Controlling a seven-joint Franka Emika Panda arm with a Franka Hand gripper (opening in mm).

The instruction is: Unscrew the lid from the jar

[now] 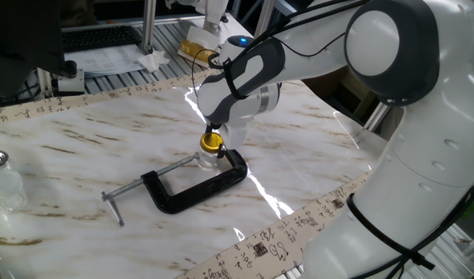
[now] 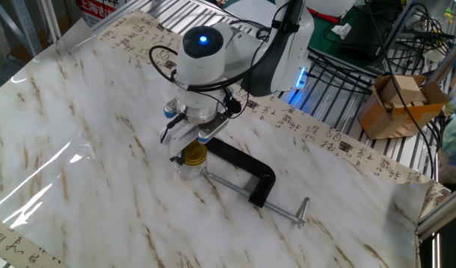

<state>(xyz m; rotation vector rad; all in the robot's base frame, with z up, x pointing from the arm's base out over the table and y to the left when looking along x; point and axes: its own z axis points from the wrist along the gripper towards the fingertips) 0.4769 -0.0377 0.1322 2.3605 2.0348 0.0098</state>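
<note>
The jar stands near the middle of the table, pinned between the screw pad and the jaw of a black clamp that lies flat on the marble top. The yellow lid is on it and looks level. The gripper hangs directly over the lid, with its fingers reaching down at the lid's sides; from either view it is not possible to tell whether they press the ribbed rim or stand slightly off it, so its state cannot be told.

The step in hand appears to be the gripping and turning of the lid. To do it well, the fingers should close squarely on the rim, at the height of the ribs and not on the glass below. The turning axis should sit over the lid's centre, otherwise the jar may be levered sideways out of the clamp. Lifting should wait until the thread has run out.
</note>
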